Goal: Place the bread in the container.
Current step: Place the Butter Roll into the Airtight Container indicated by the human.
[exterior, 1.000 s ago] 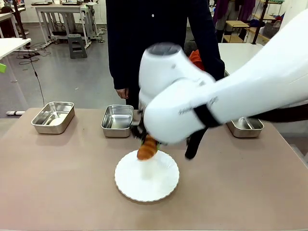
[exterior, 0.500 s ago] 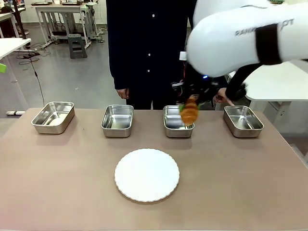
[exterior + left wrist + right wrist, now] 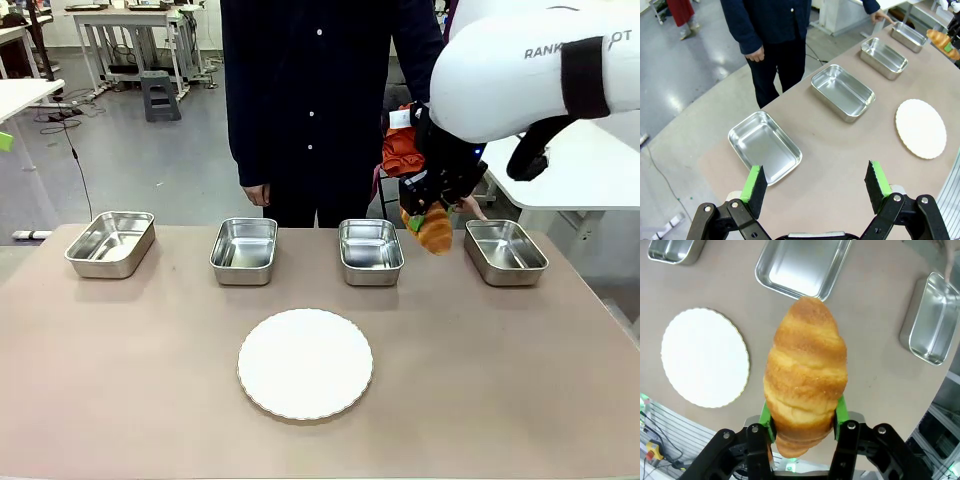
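1. Brown tabletop (image 3: 120, 380): four steel trays are ranged along the far edge; a white plate (image 3: 305, 362) is set nearer the middle.
2. Bread (image 3: 434, 230): clamped in the right claw (image 3: 428, 215), held in the air between the third tray (image 3: 370, 250) and the container (image 3: 505, 251) at the right end.
3. Left claw (image 3: 815, 186): held wide, nothing gripped, above the tabletop.
4. Person (image 3: 310, 100): stationed at the far side.

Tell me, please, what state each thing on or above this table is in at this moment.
bread: clamped in the right gripper, in the air between the two rightmost trays.
right gripper: shut on the bread.
left gripper: open, holding nothing.
four steel trays: upright in a row, all without contents.
white plate: flat on the table, bare.
person's hand: pointing at the farthest tray.
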`<control>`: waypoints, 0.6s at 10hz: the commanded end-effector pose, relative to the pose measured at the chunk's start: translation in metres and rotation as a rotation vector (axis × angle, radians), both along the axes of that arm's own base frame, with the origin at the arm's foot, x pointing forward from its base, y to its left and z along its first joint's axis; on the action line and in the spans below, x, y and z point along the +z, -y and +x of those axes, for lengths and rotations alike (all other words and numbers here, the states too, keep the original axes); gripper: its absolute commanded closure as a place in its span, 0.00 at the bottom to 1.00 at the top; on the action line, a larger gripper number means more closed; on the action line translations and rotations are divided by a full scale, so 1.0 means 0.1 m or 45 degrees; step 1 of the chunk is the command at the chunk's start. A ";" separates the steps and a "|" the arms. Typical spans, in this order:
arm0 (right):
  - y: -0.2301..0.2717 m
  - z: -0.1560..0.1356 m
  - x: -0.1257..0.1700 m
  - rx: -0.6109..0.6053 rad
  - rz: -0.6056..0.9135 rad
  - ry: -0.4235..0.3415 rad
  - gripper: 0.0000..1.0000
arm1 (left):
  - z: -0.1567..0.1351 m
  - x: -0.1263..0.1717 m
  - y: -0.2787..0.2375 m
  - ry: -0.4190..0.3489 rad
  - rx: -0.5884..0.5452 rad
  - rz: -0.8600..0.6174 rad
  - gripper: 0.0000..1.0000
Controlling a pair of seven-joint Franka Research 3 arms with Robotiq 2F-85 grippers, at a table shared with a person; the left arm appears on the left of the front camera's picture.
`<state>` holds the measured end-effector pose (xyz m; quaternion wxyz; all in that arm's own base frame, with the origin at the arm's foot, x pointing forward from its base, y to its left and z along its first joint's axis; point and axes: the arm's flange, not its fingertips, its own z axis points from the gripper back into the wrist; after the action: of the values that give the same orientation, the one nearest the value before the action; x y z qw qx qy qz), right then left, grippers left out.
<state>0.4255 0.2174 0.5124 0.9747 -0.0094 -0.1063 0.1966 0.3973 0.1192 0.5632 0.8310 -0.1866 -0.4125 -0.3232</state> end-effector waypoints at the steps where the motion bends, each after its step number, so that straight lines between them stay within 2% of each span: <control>1: -0.09 -0.03 0.04 -0.088 0.020 0.009 0.50 | 0.00 0.00 0.00 0.004 -0.001 0.002 0.00; 3: -0.04 -0.02 0.00 -0.032 0.007 0.000 0.50 | 0.00 0.00 0.00 0.004 -0.001 0.002 0.00; 5: 0.53 0.56 0.01 0.017 0.013 -0.021 0.50 | 0.00 0.00 0.00 0.004 -0.001 0.002 0.00; 6: 0.86 0.73 0.00 0.037 0.003 -0.024 0.50 | 0.00 0.00 0.00 0.004 -0.001 0.002 0.00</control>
<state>0.4722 0.1569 0.5078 0.9775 -0.0082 -0.0976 0.1870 0.3973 0.1193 0.5631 0.8311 -0.1866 -0.4124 -0.3230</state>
